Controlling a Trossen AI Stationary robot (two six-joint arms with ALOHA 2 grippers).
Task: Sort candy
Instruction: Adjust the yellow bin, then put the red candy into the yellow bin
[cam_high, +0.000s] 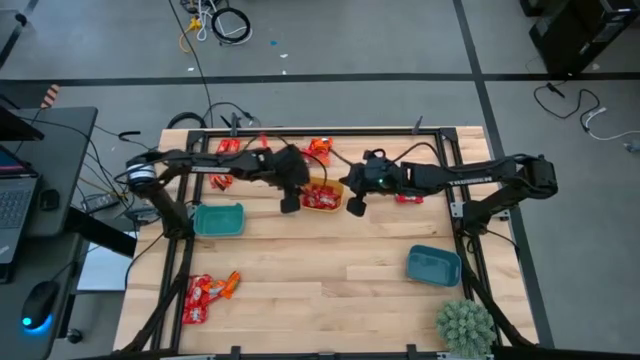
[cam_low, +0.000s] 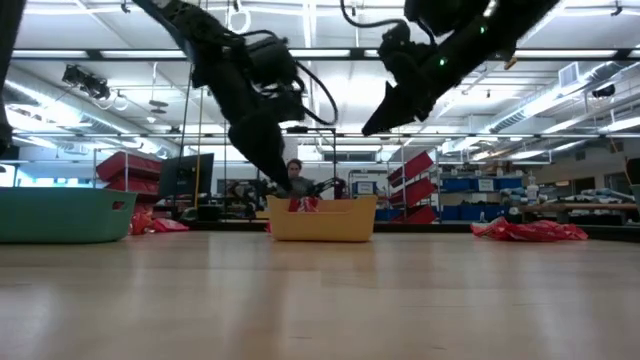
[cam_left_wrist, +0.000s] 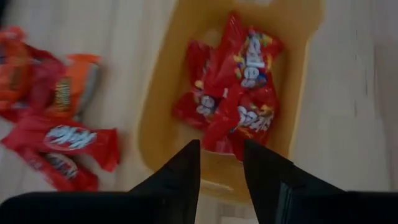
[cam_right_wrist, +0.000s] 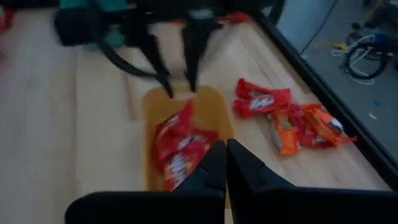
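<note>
Wooden table (cam_high: 330, 265) | left tool (cam_left_wrist: 221, 163) over candy (cam_left_wrist: 236, 87) in yellow bowl (cam_left_wrist: 163, 112)

Light wood plank worktop (cam_high: 330, 270) w/ black metal frame around edges. Yellow bowl (cam_high: 322, 196) sits near worktop centre, toward far side. Teal bowl (cam_high: 218, 219) on left half, just beside the frame's left post. Blue bowl (cam_high: 433, 266) on right half, nearer the front edge. Small spiky green plant (cam_high: 465, 326) at front-right corner, close to blue bowl. Beyond worktop: grey floor w/ loose cables (cam_high: 222, 22) at top; dark desk at far left w/ laptop (cam_high: 14, 195) & computer mouse (cam_high: 38, 302). Low view: warehouse-type room behind, red & blue shelving, bright ceiling lights, a person (cam_low: 294, 177) seated far back behind yellow bowl.
</note>
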